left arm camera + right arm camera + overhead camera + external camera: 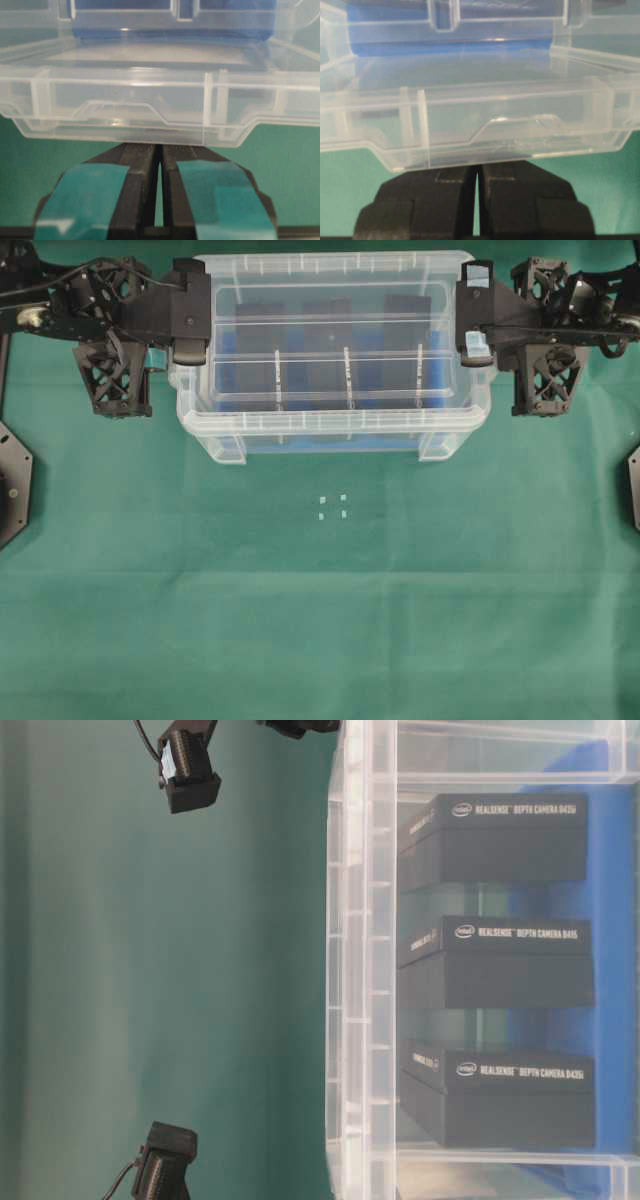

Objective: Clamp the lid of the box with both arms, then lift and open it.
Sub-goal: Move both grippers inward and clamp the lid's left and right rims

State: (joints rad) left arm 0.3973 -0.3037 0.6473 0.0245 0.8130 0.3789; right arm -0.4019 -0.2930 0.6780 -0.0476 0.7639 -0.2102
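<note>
Left gripper (160,165) (teal-taped) and plain black right gripper (476,175) each sit closed and empty at an end of the clear ribbed lid (330,340), upper centre, over the box (330,430).

The box (330,430) and its lid (335,300) are clear, glossy, smooth plastic. Matt green cloth covers the counter (320,620). The three blocks (495,840) look matt black card. Teal tape, slightly shiny, wraps the left fingers (220,200).

Soft even light, blurry wrist views.
</note>
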